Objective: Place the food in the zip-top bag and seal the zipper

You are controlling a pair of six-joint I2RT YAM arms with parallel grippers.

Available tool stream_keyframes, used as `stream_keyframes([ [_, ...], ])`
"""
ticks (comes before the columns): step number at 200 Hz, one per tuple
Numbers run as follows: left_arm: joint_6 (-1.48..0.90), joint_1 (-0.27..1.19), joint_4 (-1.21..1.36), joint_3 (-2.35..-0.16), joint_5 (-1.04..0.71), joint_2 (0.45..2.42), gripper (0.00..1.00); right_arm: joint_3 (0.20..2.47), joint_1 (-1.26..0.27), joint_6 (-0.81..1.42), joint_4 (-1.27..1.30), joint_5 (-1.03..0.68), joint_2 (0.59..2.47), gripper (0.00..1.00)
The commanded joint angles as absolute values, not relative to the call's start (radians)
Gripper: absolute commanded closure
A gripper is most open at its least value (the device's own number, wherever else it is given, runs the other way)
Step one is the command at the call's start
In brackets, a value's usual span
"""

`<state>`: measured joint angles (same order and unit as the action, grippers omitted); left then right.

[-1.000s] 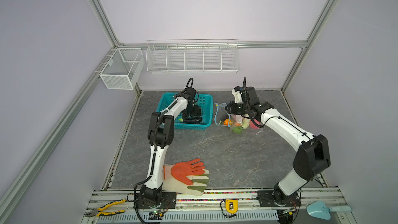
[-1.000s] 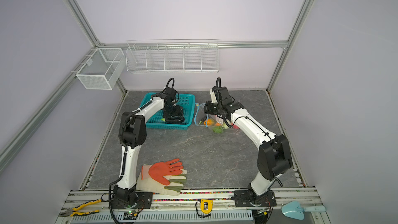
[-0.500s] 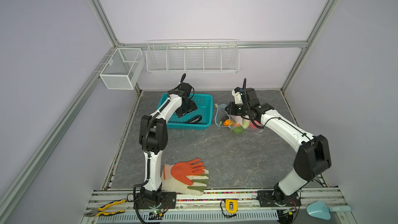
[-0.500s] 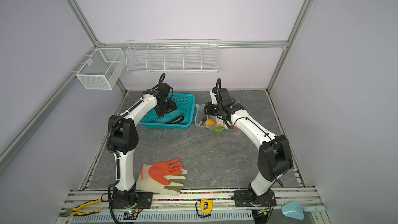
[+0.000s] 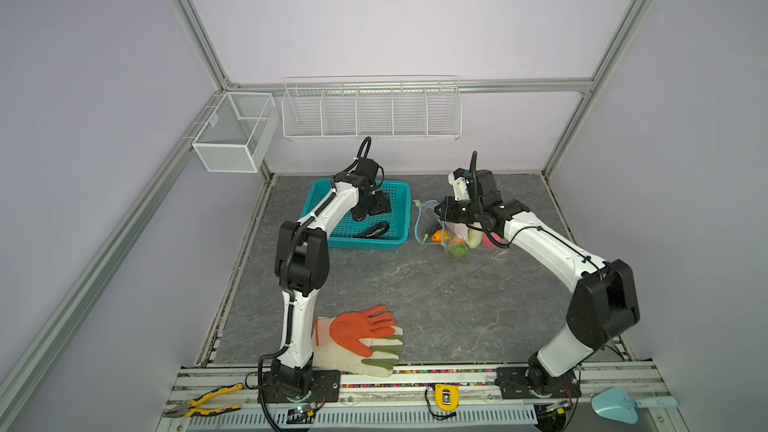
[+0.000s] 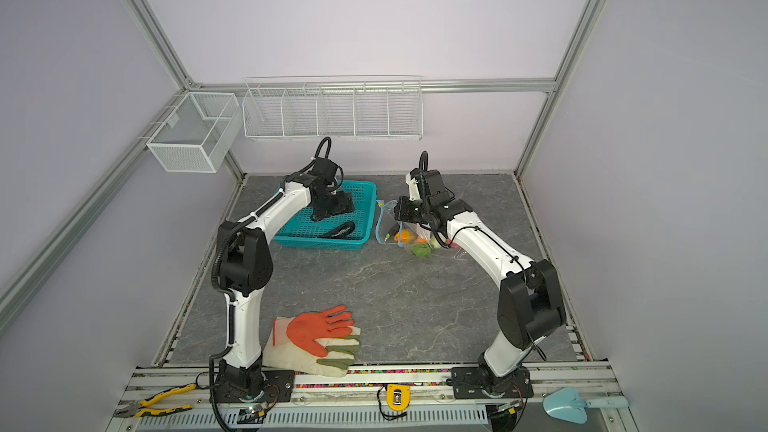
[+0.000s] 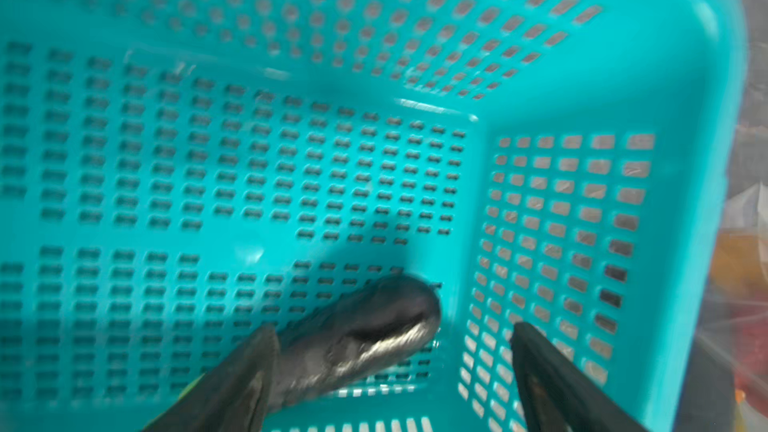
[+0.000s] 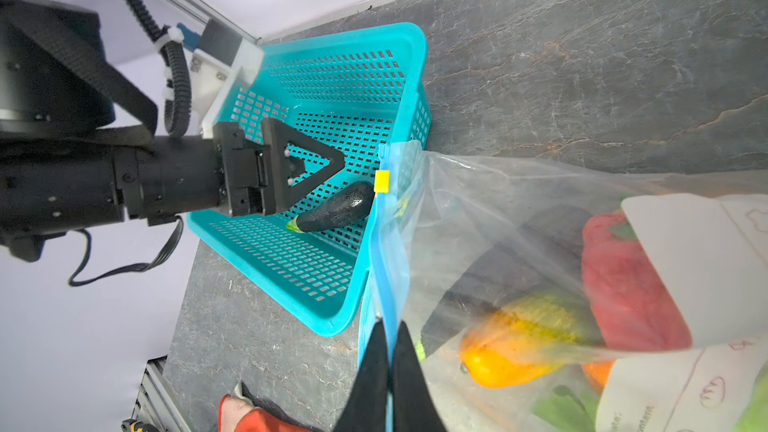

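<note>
**Layout.** We place everything relative to the basket (image 5: 360, 245). The bag (image 8: 478, 209) lies on the tabletop (image 5: 415, 297), just beside the basket wall that faces the right arm. Its mouth is turned toward the basket. The zipper (image 8: 386, 268) runs along that mouth edge, close to the basket's rim, and its yellow slider tab (image 8: 381, 182) sits at the end farther from the right pincer (image 8: 388, 328).

**Why it is held this way.** We judge that the right pincer pinches the mouth edge to keep the bag raised and open toward the basket. This keeps the carry from basket to bag short.

**Food.** Most of it is already inside the bag, on the side away from the basket: a yellow-orange mango (image 8: 515, 342), a red piece (image 8: 623, 280) and a green piece (image 8: 561, 409). One dark piece (image 7: 361, 334) remains on the basket floor, near the wall that faces the bag. The zipper is not yet closed.

**Pincer state.**
- Left pincer (image 7: 392, 328): spread wide inside the basket, above the dark piece, with one finger to each side of its rounded end. It holds nothing. We cannot tell from the blurred wrist view whether a finger touches the piece.
- Right pincer: fully closed on the zipper, with only the thin blue strip between its fingers.
</note>
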<state>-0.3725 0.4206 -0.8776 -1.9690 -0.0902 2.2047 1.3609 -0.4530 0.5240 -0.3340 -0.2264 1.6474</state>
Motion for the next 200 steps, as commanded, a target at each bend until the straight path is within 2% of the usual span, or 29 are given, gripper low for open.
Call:
stream_keyframes([
  [1,-0.236,0.445,-0.971,-2.007,-0.05,2.261,0.13,1.34,-0.446,0.53,-0.313,-0.232,1.608,0.93],
  [46,-0.18,0.459,-1.012,-2.038,-0.002,2.301,0.13,1.34,-0.446,0.53,-0.314,-0.234,1.614,0.93],
  [66,-0.178,0.462,-1.039,-2.084,-0.022,2.342,0.16,1.343,-0.446,0.531,-0.313,-0.238,1.617,0.93],
  [82,-0.19,0.465,-1.046,-2.089,-0.033,2.354,0.22,1.344,-0.446,0.529,-0.319,-0.233,1.614,0.93],
  [120,-0.183,0.465,-1.037,-2.049,-0.015,2.348,0.22,1.344,-0.445,0.532,-0.313,-0.233,1.618,0.93],
  [200,-0.19,0.459,-1.058,-2.107,-0.003,2.41,0.39,1.346,-0.436,0.529,-0.317,-0.23,1.615,0.93],
])
